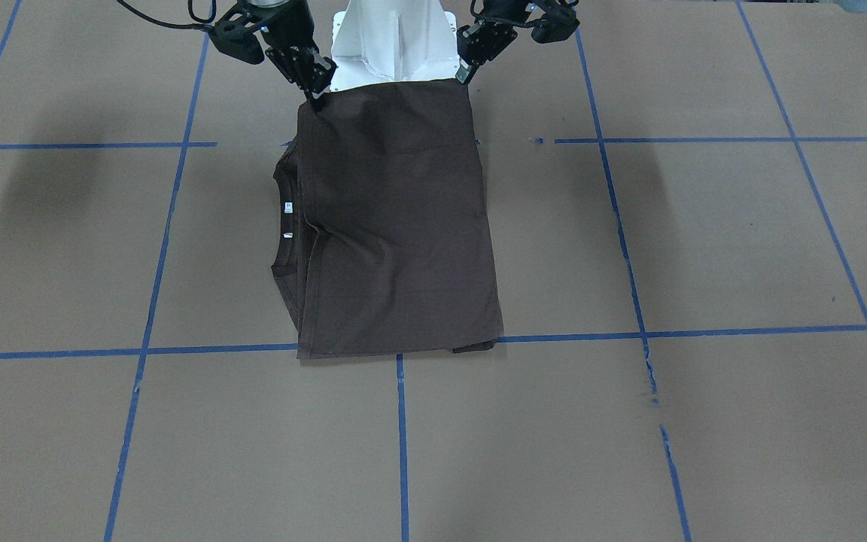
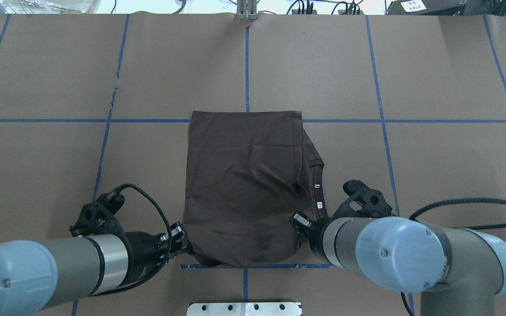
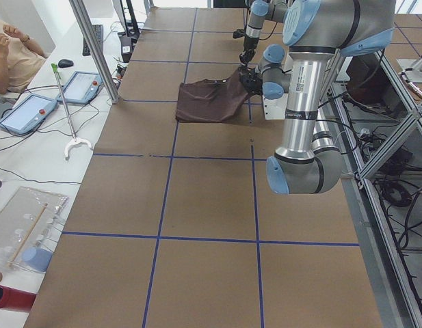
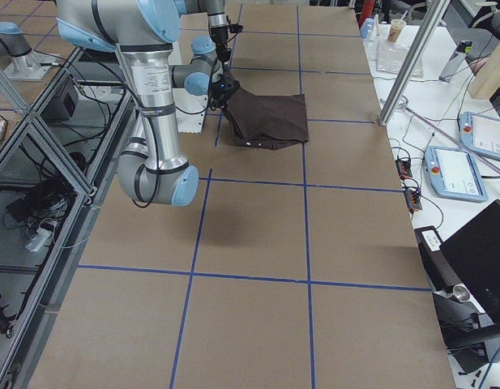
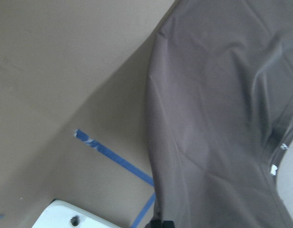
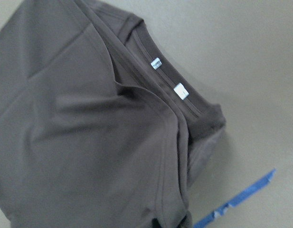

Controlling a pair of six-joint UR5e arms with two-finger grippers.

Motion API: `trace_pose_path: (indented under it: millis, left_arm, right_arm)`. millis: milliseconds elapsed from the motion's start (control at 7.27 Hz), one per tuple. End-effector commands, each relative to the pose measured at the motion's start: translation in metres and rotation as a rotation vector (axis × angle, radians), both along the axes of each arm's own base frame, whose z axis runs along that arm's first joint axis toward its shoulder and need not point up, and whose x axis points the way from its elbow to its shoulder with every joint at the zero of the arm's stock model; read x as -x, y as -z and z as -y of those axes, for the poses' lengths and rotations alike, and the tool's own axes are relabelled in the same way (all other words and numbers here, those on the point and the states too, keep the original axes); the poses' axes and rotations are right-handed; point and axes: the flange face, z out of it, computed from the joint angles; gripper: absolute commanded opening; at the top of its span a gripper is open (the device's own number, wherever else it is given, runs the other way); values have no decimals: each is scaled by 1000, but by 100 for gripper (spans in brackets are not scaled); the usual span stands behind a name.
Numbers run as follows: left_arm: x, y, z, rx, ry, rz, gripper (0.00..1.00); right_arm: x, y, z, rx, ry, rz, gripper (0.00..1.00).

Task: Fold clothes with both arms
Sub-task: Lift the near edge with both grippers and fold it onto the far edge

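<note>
Left tool [image 1: 466,75] and right tool [image 1: 317,99] each clamp a shirt [image 1: 396,226] corner, holding that edge off the tabletop [image 1: 704,241], apparently for the next fold.

Nothing actually readable here, tbh. The two white neck tags [image 6: 156,63] on the T-shirt [image 6: 80,137] are too blurry, same for the sticker [image 3: 301,80] on the left arm [image 3: 301,126].

Big flat brown paper-covered tabletop [image 1: 704,241], gridded off with strips of blue tape [image 1: 742,331] — scuffed in spots. A slanted silver aluminium post [image 3: 94,51] stands at the table's edge. Beside it is a white side bench [image 3: 19,164] with two blue-grey screen pendants [image 3: 24,113] and loose black cables [image 2: 310,6]. Lighting's bright, shadows soft.
</note>
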Motion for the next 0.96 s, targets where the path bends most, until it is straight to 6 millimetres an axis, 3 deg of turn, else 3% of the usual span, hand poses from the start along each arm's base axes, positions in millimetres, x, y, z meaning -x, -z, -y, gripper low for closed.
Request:
trace_pose_path:
  millis: [0,138,275,413,550,825]
  left_arm:
    - [-12,-13,54,-69,68,74,0]
    - [-14,-8,75,-98,92,86,0]
    - [-15,3,106,-128,134,93,0]
    - [-20,0,144,-173,163,144,0]
    - [-26,-18,177,-198,184,208,0]
    - [-41,-35,205,-240,183,258,0]
  right_arm:
    - [18,3,77,-22,-88,-48,0]
    - [17,3,108,-21,-104,-55,0]
    - [19,3,146,7,-119,-34,0]
    - [24,0,172,8,-131,-32,0]
    - [31,-7,190,17,-144,-56,0]
    - [59,-10,224,-5,-156,-40,0]
